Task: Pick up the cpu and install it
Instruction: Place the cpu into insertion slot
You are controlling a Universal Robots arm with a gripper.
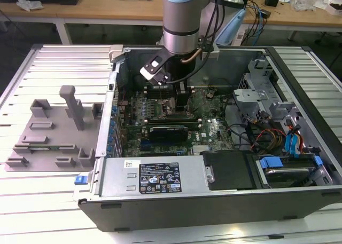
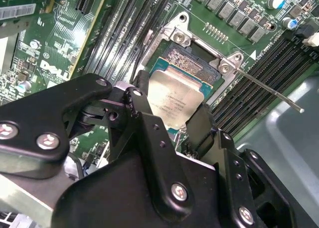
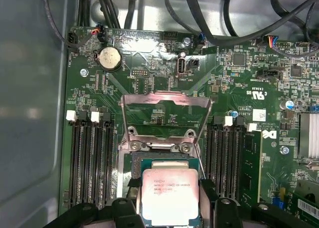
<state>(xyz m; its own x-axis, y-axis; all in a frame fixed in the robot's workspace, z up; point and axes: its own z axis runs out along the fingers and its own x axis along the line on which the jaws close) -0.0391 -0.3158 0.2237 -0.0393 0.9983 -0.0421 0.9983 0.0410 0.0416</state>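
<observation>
The black two-fingered hand [image 2: 172, 111] is closed on the small flat square silver-topped cpu [image 3: 170, 195], just above the open dark metal-framed socket [image 2: 192, 63]. A finger hides the cpu's lower edge. The grey computer case [image 1: 214, 209] lies on a pale slatted surface [image 1: 59, 62], with a wooden desk [image 1: 107, 9] behind.

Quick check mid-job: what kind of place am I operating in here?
Probably a robotics lab bench: an open computer case sits on a slatted metal table beside a grey fixture, with cable-strewn wooden desks behind. The gripper holds the cpu over the socket.
</observation>
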